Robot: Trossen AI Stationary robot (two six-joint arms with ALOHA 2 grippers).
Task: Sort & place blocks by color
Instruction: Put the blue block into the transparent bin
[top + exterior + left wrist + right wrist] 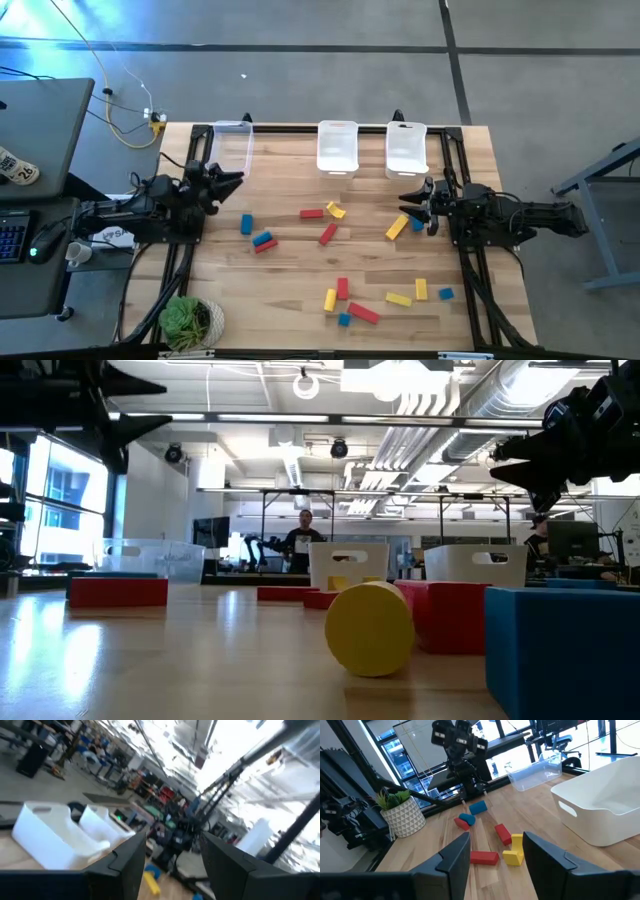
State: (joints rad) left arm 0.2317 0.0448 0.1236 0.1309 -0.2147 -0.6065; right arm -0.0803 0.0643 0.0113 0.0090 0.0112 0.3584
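Observation:
Red, yellow and blue blocks lie scattered flat on the wooden table point(300, 270). One group sits mid-table: a red bar point(311, 213), a yellow block point(335, 211), a yellow bar point(397, 227) and a blue cube point(246, 224). Another group lies near the front edge around a red bar point(363, 313). My left gripper point(228, 183) hovers open at the table's left side, above the wood. My right gripper point(413, 200) hovers open at the right side, just beyond the yellow bar and a blue block point(416, 224). In the right wrist view a red bar point(484, 857) and a yellow block point(514, 850) lie ahead of the open fingers point(495, 842).
A clear bin point(231, 145) and two white bins point(337, 147) point(406, 148) stand along the far edge. A potted plant point(190, 322) sits at the near left corner. Black frame rails run along both sides. Bare wood lies between the two block groups.

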